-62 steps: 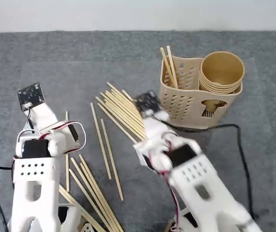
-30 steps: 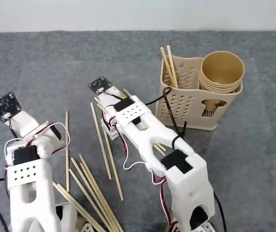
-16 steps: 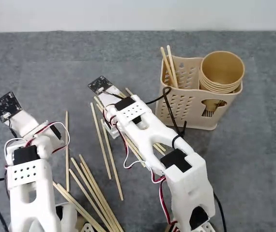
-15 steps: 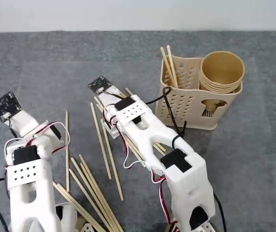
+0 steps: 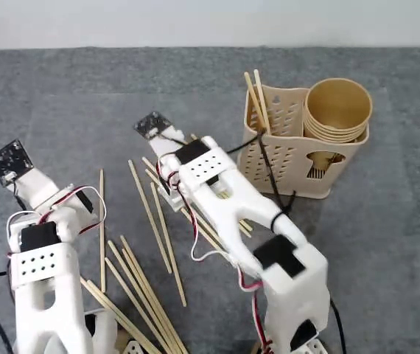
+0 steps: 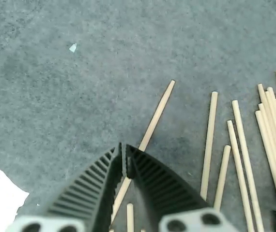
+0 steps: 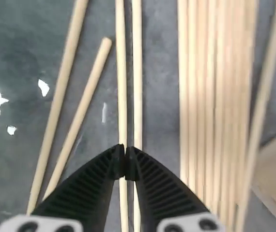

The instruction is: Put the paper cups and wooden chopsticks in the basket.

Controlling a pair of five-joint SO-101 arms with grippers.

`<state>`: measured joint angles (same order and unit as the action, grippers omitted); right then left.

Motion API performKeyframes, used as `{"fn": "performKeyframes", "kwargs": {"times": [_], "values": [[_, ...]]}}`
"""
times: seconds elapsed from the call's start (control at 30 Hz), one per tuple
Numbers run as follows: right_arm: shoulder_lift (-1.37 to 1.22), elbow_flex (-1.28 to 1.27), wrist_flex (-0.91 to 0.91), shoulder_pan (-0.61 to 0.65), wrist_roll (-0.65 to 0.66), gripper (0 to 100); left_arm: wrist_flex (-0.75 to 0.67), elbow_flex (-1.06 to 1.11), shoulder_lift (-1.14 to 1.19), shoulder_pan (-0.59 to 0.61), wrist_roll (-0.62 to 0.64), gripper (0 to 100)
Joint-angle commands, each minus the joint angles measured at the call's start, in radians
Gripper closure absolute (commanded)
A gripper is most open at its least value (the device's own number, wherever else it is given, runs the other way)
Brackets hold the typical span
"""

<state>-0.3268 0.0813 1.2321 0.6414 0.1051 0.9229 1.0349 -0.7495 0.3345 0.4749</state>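
Note:
The beige basket [image 5: 298, 158] stands at the back right. A stack of paper cups [image 5: 337, 109] sits in its right compartment and two wooden chopsticks [image 5: 256, 99] lean in its left one. Many loose chopsticks [image 5: 195, 214] lie on the grey mat. My right arm [image 5: 210, 177] stretches over the pile left of the basket. My right gripper [image 7: 125, 155] is shut, its tips just over a pair of chopsticks [image 7: 137, 72] beside a tight bundle [image 7: 210, 96]. My left gripper [image 6: 124, 147] is shut with nothing in it, over a single chopstick [image 6: 152, 125] at the left.
More chopsticks [image 5: 133, 291] lie fanned out between the two arm bases near the front edge. A black cable [image 5: 269, 177] hangs from the right arm close to the basket's front wall. Bare mat [image 5: 85, 96] stretches across the back left.
My right arm swung from beside the basket to the left over the pile, then edged farther back; two chopsticks left of it shifted. My left wrist moved left early on, then held.

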Motion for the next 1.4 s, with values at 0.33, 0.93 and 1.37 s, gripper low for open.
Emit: {"fn": "performKeyframes", "kwargs": {"times": [0.33, 0.93, 1.37], "values": [[0.14, 0.015, 0.07, 0.035, 0.011, 85.4, -0.021, -0.004, -0.032, -0.008, -0.008, 99], [-0.205, 0.021, -0.171, -0.01, 0.14, 78.2, -0.043, 0.007, -0.032, -0.008, -0.008, 99], [-0.236, 0.058, -0.081, 0.031, 0.138, 92.3, -0.043, 0.007, -0.032, -0.008, -0.008, 99]]}}
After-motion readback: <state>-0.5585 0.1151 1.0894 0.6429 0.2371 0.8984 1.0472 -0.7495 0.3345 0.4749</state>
